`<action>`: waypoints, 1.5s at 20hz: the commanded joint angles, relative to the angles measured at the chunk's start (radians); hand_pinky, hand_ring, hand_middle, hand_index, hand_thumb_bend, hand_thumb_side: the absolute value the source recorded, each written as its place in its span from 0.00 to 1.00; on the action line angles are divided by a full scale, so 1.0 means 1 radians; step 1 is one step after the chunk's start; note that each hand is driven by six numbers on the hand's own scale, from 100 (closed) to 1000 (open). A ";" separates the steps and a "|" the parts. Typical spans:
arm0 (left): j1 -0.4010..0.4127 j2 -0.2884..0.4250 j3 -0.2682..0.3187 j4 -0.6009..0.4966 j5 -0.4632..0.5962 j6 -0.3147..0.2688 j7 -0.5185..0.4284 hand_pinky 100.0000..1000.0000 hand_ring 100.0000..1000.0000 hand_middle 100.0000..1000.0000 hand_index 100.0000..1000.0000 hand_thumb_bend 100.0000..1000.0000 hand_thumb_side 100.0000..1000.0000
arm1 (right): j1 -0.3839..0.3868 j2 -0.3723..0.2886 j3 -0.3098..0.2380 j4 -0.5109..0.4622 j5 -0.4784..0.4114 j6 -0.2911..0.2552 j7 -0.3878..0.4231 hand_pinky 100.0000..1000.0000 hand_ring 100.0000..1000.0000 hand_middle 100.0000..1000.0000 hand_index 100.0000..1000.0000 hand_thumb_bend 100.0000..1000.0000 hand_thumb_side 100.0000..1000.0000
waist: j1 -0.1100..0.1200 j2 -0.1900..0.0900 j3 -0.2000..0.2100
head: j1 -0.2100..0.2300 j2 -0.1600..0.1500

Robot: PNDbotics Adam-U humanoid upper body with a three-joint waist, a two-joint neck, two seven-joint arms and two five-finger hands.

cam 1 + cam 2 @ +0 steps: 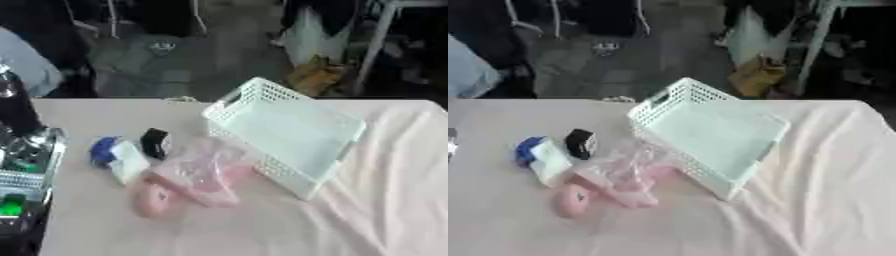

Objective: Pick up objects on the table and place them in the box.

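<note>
Soft even light; whole picture blurred; background dim.

My box sits right of centre on the table. Touching its left wall lies a bag; a small block and a flat packet lie further left.
</note>
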 commanded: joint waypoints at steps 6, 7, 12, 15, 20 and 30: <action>-0.007 0.030 0.008 -0.013 -0.002 0.000 0.005 0.84 0.95 0.86 0.95 0.00 0.99 | -0.014 -0.013 -0.006 -0.015 0.002 0.004 0.001 0.85 0.94 0.89 0.92 0.00 0.84 | -0.006 -0.001 -0.001 | -0.002 -0.010; -0.007 0.029 0.008 -0.013 -0.001 0.000 0.005 0.84 0.95 0.86 0.95 0.00 0.99 | -0.013 -0.013 -0.006 -0.015 0.003 0.005 0.002 0.85 0.94 0.89 0.92 0.00 0.84 | -0.006 -0.001 -0.001 | -0.002 -0.010; -0.006 0.029 0.007 -0.013 -0.001 0.000 0.004 0.84 0.95 0.86 0.95 0.00 0.98 | -0.014 -0.013 -0.007 -0.015 0.002 0.006 0.000 0.85 0.94 0.89 0.92 0.00 0.85 | -0.006 -0.001 0.000 | -0.003 -0.010; -0.007 0.029 0.006 -0.013 -0.005 0.005 -0.001 0.84 0.95 0.86 0.95 0.00 0.98 | -0.014 -0.014 -0.008 -0.015 0.002 0.009 -0.002 0.85 0.94 0.89 0.92 0.00 0.85 | -0.006 -0.002 0.001 | -0.012 -0.011; -0.016 0.066 0.009 -0.013 -0.025 0.069 -0.029 0.84 0.96 0.91 0.98 0.10 1.00 | -0.011 -0.023 -0.013 -0.015 0.003 0.020 -0.010 0.85 0.94 0.89 0.91 0.00 0.84 | 0.006 -0.015 0.001 | -0.039 0.001; -0.039 0.202 -0.018 -0.013 -0.114 0.339 -0.291 0.93 1.00 1.00 1.00 0.21 1.00 | -0.006 -0.042 -0.012 -0.015 0.002 0.053 -0.019 0.85 0.94 0.89 0.91 0.00 0.83 | 0.040 -0.054 -0.001 | -0.049 0.038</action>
